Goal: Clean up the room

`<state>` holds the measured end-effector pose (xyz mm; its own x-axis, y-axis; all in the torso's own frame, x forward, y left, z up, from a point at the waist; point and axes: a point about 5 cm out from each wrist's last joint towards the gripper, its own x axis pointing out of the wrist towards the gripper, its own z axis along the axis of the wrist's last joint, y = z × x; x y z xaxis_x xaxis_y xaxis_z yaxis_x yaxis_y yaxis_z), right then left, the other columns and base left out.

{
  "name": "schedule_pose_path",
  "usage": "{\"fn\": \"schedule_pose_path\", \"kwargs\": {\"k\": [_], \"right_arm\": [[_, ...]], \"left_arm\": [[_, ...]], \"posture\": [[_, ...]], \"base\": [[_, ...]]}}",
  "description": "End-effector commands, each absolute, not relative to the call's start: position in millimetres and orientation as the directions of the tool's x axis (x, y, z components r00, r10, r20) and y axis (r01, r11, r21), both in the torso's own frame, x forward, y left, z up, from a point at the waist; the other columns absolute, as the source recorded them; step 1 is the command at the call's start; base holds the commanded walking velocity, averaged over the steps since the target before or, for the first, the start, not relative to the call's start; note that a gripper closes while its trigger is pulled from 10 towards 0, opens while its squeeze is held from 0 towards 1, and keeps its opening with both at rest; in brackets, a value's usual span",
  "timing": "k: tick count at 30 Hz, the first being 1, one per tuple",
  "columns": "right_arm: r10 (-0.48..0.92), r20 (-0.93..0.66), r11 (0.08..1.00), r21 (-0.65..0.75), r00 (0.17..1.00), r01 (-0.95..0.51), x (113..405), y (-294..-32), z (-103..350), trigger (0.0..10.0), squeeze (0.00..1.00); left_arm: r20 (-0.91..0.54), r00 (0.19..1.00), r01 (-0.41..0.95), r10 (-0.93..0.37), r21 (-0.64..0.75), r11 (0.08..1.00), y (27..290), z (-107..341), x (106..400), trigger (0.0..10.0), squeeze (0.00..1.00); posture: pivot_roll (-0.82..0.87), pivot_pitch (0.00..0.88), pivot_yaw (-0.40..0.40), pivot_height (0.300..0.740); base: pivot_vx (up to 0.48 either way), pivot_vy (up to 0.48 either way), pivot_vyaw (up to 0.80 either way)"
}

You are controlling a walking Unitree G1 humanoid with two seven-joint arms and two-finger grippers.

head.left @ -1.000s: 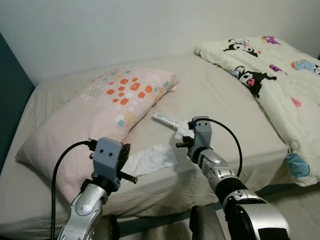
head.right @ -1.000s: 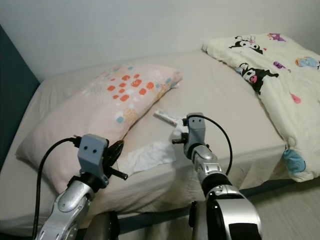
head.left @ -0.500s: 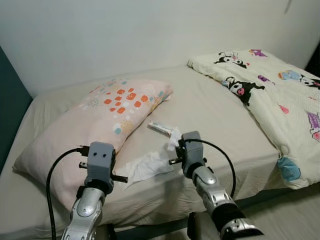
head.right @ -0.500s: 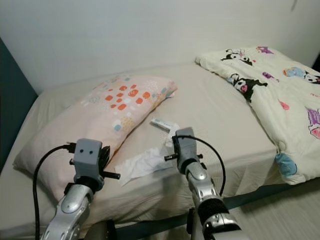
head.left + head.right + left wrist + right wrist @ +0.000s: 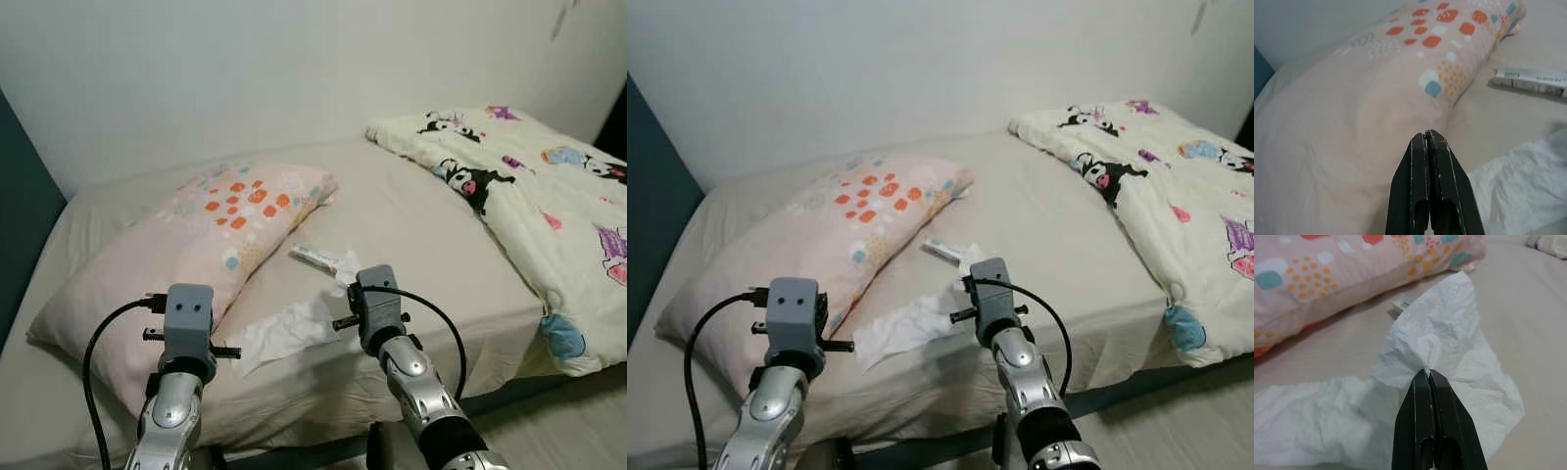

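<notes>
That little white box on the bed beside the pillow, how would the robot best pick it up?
The box lies flat and is long and thin, so pinch it across its narrow width near the middle, coming from above. The left hand is shut and free.

**My two arms and their tools**

My arms are jointed silver segments. Each wrist carries a grey boxy housing with two small dark holes, short black side pegs and a looping black cable. My left tool [image 5: 1429, 188] and right tool [image 5: 1431, 423] each have long black fingers.
</notes>
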<state>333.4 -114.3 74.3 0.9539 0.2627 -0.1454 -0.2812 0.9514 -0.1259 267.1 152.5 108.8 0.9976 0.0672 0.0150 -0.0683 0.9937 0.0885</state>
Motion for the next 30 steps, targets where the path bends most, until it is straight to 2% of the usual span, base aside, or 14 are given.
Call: {"fn": "schedule_pose_path", "kwargs": {"k": [1,30], "right_arm": [[0.267,-0.146,0.949,-0.131,0.953,-0.286,331.7,-111.6,74.1,10.0,0.0],[0.295,-0.184,0.938,-0.131,0.938,-0.321,323.3,-101.5,67.9,10.0,0.0]], "left_arm": [[0.01,0.996,-0.084,0.084,0.1,0.991,155.4,106.6,267.6,10.0,0.0],[0.01,0.994,-0.112,0.111,0.097,0.989,158.9,102.9,268.5,10.0,0.0]], "posture": [[0.0,0.015,-0.005,0.611],[0.01,0.012,-0.019,0.736]], "base": [[0.0,0.0,0.0],[0.0,0.0,0.0]]}}
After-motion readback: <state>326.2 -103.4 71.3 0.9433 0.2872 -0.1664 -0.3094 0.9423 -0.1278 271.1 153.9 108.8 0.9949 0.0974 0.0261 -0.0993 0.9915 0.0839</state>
